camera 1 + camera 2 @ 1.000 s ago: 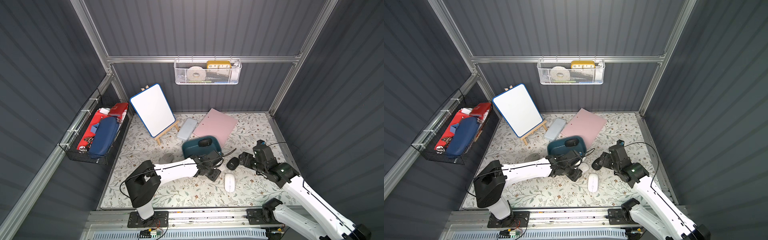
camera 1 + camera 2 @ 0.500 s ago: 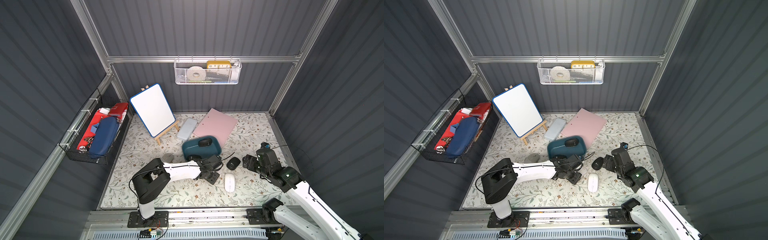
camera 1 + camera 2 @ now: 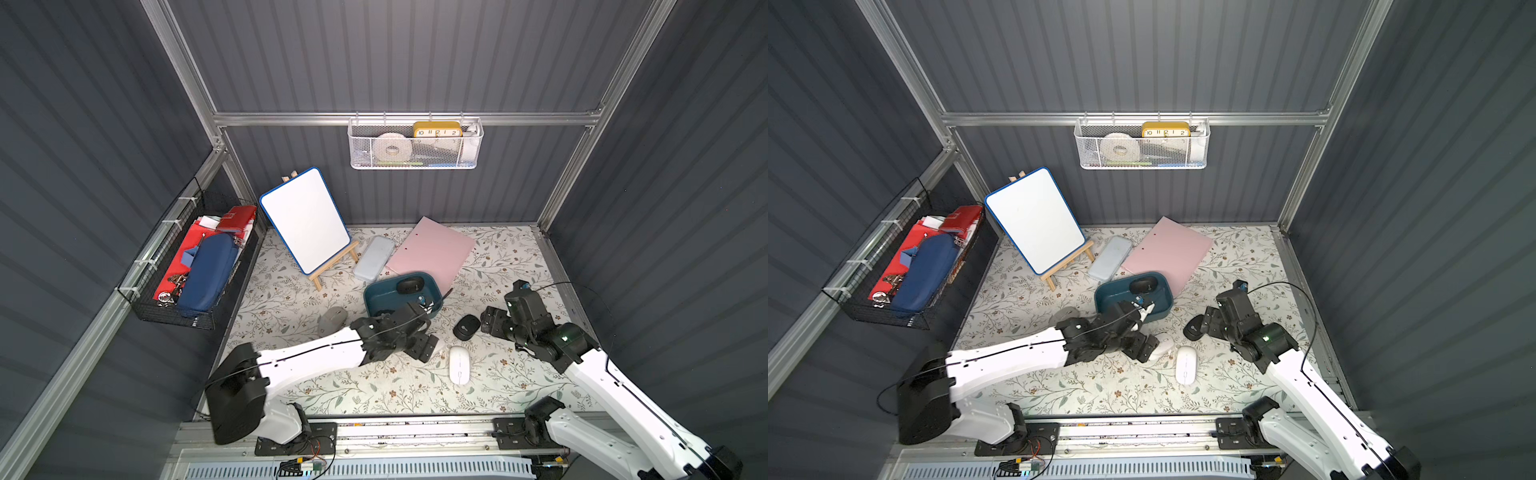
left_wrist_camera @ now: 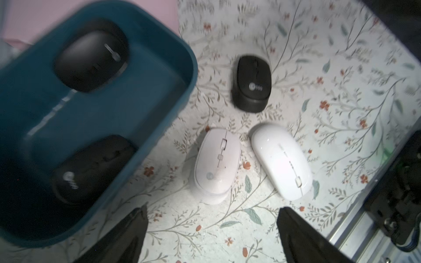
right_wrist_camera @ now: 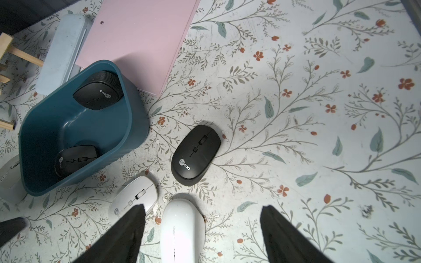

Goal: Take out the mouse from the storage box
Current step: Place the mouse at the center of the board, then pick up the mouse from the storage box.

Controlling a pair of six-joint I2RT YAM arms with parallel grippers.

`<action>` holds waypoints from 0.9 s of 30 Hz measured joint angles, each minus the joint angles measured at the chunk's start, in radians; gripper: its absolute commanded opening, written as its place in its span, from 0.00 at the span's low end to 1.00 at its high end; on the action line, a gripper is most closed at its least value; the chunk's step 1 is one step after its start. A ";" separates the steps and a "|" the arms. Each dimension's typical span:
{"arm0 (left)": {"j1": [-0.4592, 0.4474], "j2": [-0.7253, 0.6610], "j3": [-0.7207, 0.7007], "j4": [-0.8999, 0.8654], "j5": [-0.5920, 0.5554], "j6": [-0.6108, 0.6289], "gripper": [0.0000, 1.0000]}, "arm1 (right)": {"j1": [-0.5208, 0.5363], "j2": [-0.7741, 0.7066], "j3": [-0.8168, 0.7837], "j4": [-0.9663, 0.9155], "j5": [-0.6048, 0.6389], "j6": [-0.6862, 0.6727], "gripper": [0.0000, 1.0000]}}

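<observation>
Two black mice (image 5: 98, 93) (image 5: 75, 160) in storage box (image 5: 68, 123)

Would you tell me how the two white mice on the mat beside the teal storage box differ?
The matte white mouse is shorter and rounder; the glossy white mouse is longer and slimmer. The matte one lies nearer the storage box; the glossy one lies beyond it. The matte one's wheel end points roughly opposite to the glossy one's. Both are white, right side up on the floral mat, outside the box.
</observation>
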State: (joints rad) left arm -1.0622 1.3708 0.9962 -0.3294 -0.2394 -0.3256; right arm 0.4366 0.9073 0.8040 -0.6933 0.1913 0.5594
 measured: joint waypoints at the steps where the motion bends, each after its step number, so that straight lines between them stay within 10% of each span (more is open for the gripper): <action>1: 0.007 -0.055 -0.007 0.003 -0.028 -0.011 0.97 | 0.000 0.022 0.015 0.007 -0.008 -0.006 0.83; 10: 0.160 -0.373 -0.132 0.019 -0.285 -0.145 1.00 | 0.069 0.338 0.201 0.085 -0.052 -0.060 0.83; 27: 0.166 -0.443 -0.227 -0.038 -0.528 -0.304 0.99 | 0.256 0.999 0.726 0.132 0.018 -0.153 0.83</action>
State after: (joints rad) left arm -0.8959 0.9276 0.7692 -0.3676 -0.7670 -0.6300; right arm 0.6922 1.9060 1.5299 -0.5613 0.2089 0.4065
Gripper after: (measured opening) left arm 0.995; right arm 0.828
